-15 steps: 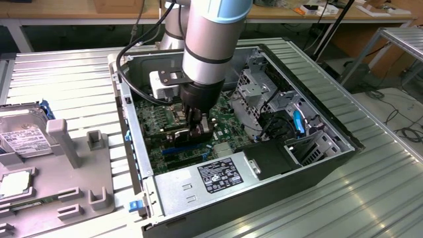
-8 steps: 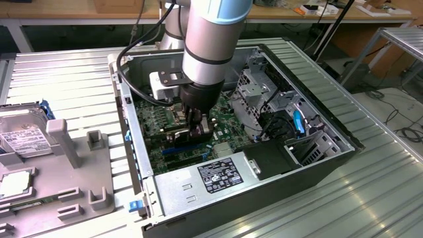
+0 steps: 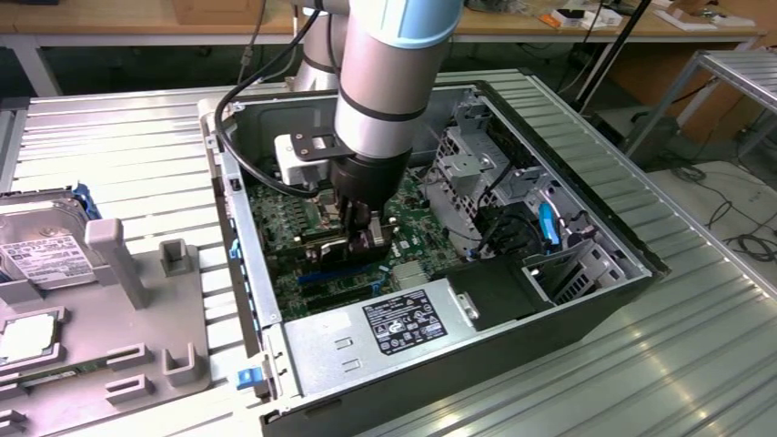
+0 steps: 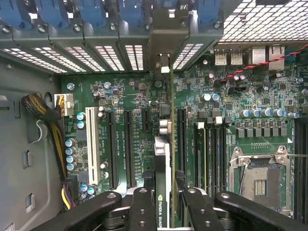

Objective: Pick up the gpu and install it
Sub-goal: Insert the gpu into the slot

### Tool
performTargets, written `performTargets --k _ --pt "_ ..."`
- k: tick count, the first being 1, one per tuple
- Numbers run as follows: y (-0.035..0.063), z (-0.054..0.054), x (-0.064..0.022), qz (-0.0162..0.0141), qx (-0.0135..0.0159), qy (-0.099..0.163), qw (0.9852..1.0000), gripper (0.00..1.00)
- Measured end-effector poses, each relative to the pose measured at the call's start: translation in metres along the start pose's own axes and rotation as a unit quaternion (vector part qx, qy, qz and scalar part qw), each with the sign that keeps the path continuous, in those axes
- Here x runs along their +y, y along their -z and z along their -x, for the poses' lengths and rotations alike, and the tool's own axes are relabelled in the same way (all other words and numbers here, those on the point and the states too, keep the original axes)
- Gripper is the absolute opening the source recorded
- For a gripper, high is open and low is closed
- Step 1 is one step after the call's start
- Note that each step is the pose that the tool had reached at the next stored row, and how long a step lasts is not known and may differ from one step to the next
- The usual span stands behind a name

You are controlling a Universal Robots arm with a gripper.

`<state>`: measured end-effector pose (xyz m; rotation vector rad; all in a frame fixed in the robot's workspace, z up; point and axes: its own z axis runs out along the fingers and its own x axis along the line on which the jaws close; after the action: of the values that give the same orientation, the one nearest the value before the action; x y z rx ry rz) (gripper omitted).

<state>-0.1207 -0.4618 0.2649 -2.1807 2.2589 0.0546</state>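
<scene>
The gpu is seen edge-on in the wrist view as a thin green board with a dark labelled face. It stands upright over the motherboard, and its metal end bracket reaches the case's rear slot openings. My gripper is shut on the card's upper edge, one black finger on each side. In the exterior view the gripper is deep inside the open computer case, and the gpu sits low against the motherboard. I cannot tell whether the card is fully seated in its slot.
Black expansion slots and a white slot lie beside the card, with the CPU socket further off. A power supply and drive cage crowd the case. On the exterior view's left, a grey fixture holds a hard drive.
</scene>
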Motion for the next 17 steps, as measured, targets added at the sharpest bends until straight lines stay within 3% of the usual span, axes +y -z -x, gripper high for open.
performTargets --k 14,17 --pt "-0.0001 -0.0003 0.0014 -0.0002 -0.0001 0.000 1.0000 0.27" --pt "0.0008 -0.0003 0.0008 0.0021 0.0005 0.000 1.0000 0.27"
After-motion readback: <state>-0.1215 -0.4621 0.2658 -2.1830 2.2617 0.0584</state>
